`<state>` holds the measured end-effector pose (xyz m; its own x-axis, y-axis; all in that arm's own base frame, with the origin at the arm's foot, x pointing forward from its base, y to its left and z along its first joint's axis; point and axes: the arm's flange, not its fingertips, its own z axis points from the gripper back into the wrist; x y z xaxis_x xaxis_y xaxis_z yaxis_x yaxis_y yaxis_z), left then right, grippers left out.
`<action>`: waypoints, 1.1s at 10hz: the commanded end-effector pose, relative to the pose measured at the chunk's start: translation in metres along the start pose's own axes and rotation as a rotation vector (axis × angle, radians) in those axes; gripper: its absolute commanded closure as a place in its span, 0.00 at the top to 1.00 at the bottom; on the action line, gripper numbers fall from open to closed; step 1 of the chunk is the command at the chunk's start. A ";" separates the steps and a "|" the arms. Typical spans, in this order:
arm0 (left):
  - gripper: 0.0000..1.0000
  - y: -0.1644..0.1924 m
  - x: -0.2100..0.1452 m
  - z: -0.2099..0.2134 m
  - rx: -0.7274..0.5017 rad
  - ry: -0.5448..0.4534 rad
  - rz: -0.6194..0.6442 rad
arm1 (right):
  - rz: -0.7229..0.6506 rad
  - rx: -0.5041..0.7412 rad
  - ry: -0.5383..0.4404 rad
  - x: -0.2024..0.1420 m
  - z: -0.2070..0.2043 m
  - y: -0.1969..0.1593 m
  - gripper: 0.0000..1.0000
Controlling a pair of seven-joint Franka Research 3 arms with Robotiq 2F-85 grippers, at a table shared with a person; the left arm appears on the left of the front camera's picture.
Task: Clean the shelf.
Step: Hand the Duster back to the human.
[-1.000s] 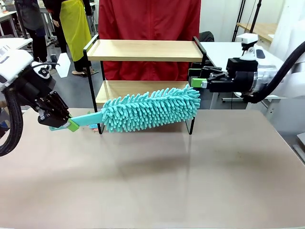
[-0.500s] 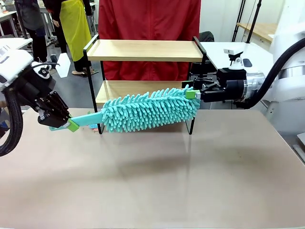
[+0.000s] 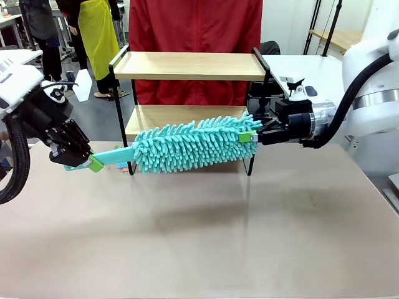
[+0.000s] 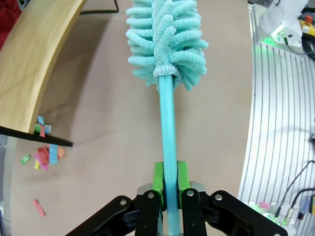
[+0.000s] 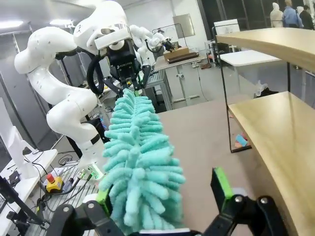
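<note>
A small two-tier shelf (image 3: 187, 65) stood at the far side of the brown table (image 3: 199, 237), its two pale wooden boards held in a thin black frame. In front of its lower board a teal fluffy duster (image 3: 196, 143) hung in the air, lying almost level, its tip toward the robot's right. The left hand (image 3: 84, 161) was clamped shut on the duster's flat teal handle (image 4: 167, 142), near its end. The right hand (image 3: 250, 134) sat at the duster's tip with its jaws spread wide, one green pad either side of the fluff, not closed on it. Scraps of coloured paper (image 4: 42, 157) lay on the table beside the shelf's foot. The duster looked light and very soft in the head, likely to squash and slip under any pinch, so the stiff handle seemed the only sound place to hold it. The shelf looked light as well, rigid but easy to nudge or tip; steadying it by a black side rail (image 3: 262, 62) would probably serve better than pressing on a board.
</note>
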<state>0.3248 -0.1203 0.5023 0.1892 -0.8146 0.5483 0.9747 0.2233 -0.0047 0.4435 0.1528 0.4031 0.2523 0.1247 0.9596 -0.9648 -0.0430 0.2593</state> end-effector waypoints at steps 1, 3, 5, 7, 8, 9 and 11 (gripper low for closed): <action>0.13 -0.001 0.002 0.001 0.001 -0.012 0.015 | -0.014 0.029 -0.010 0.009 -0.012 -0.002 1.00; 0.13 -0.001 0.002 0.001 0.001 -0.012 0.015 | -0.009 0.050 -0.011 0.009 -0.024 -0.001 1.00; 0.13 -0.001 0.002 0.001 0.001 -0.012 0.015 | -0.010 0.069 0.002 0.008 -0.036 -0.001 1.00; 0.13 -0.001 0.002 0.001 0.001 -0.012 0.015 | -0.003 0.073 0.008 0.007 -0.040 -0.001 1.00; 0.13 -0.001 0.002 0.001 0.001 -0.012 0.015 | -0.002 0.073 0.026 0.007 -0.041 0.000 0.40; 0.13 -0.001 0.002 0.001 0.001 -0.012 0.015 | -0.004 0.074 0.026 0.007 -0.040 -0.001 0.40; 0.13 -0.001 0.002 0.001 0.001 -0.012 0.015 | -0.002 0.083 0.037 0.008 -0.039 0.000 0.38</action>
<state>0.3259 -0.1161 0.5017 0.1994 -0.8142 0.5453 0.9725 0.2327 -0.0083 0.4389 0.1814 0.4019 0.2451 0.1395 0.9594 -0.9593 -0.1083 0.2608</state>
